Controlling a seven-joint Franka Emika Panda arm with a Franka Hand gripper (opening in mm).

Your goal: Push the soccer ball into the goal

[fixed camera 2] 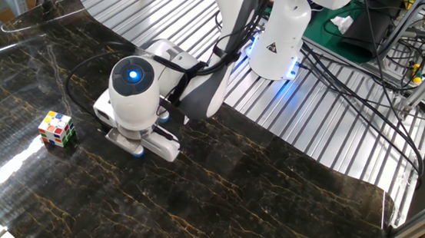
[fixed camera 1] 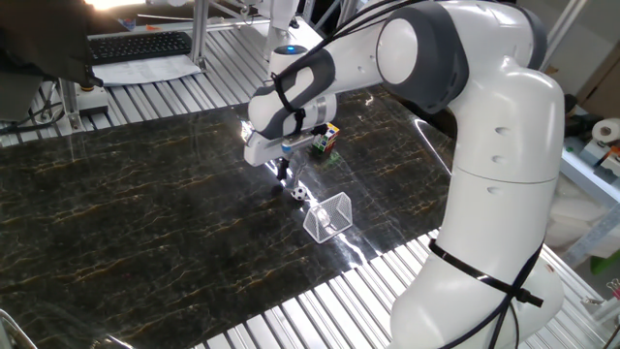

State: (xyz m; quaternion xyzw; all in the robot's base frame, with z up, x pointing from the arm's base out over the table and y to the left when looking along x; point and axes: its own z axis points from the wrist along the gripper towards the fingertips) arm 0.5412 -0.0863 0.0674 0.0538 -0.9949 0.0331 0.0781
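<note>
Pointed down over the dark marbled table (fixed camera 1: 145, 213), the pincer (fixed camera 1: 283, 171) is seen hanging low with its dark fingertips just above the surface; whether its jaws are spread or pressed together cannot be told from either camera. The soccer ball (fixed camera 1: 298, 194) is pictured on the table just beside the fingertips, apart from them, between the pincer and the goal (fixed camera 1: 329, 216). The goal, a small wire frame with see-through netting, is shown close by the ball, nearer the table's ribbed metal edge. A Rubik's cube (fixed camera 1: 326, 139) is partly hidden behind the wrist in one fixed view and is seen standing clear of the arm in the other fixed view (fixed camera 2: 56, 128), where ball and goal are hidden beneath the rounded white wrist (fixed camera 2: 133, 97).
</note>
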